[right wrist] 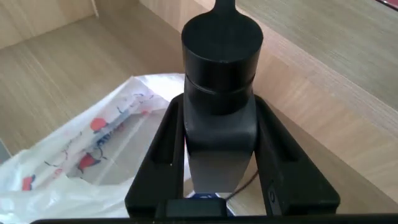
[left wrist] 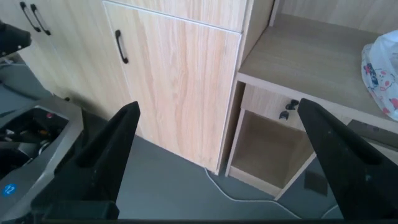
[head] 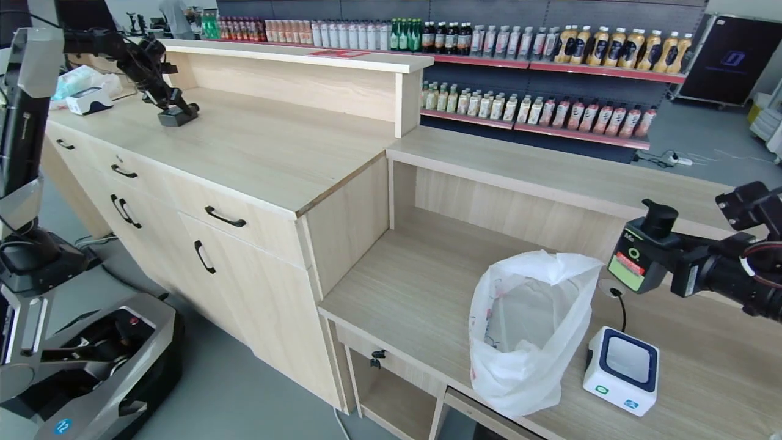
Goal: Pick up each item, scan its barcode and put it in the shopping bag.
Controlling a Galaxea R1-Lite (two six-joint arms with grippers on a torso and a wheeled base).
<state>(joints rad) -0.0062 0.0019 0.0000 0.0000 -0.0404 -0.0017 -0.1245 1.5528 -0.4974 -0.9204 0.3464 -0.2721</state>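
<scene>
- Right arm stretches level from the right edge; right gripper [head: 670, 261] clamps one dark item [head: 635, 264] with a black cap, held in the air just above the bag's rim and the scanner
- Left gripper [left wrist: 219, 107] is raised, facing a cabinet door [left wrist: 180, 87], jaws wide and empty
- One white shopping bag [head: 531, 330] stands open on the lower counter [head: 415, 287]
- One white scanner [head: 622, 370] sits just beside it

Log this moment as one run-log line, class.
right gripper: shut on bottle | bottle: held above scanner, beside shopping bag | left gripper: open
</scene>
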